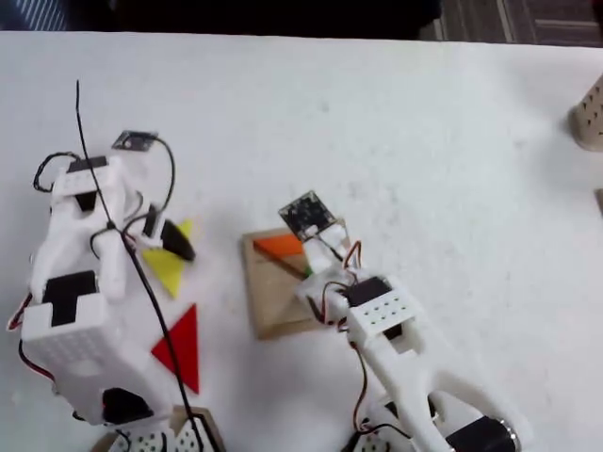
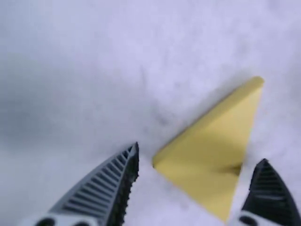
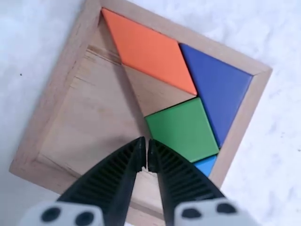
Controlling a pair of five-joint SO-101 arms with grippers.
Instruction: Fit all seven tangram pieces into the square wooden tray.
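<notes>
Left pincer stands wide open over the white table, as I see it from the left wrist camera. Its two ridged, saw-toothed fingers straddle one corner of the yellow triangle without gripping it. The triangle is a flat, smooth, matt piece with crisp edges. It lies on the tabletop well apart from the tray.

Right pincer hangs above the tray with its dark ribbed fingers drawn almost together, a thin slit between the tips and nothing held. It sits over bare wood near the corner of the green square.

The tray is a shallow square of pale, grained wood with a raised rim. Four painted pieces lie flat inside it, crowded to one side:
- an orange parallelogram;
- a dark blue triangle set against the rim;
- the green square, touching the dark blue triangle;
- a light blue piece, its shape partly hidden behind the finger.

A wedge of bare wood shows between the orange and green pieces, and roughly half the floor is uncovered.

From the high view, a red triangle lies flat on the table beside the left arm, near the yellow one but not touching it.
</notes>
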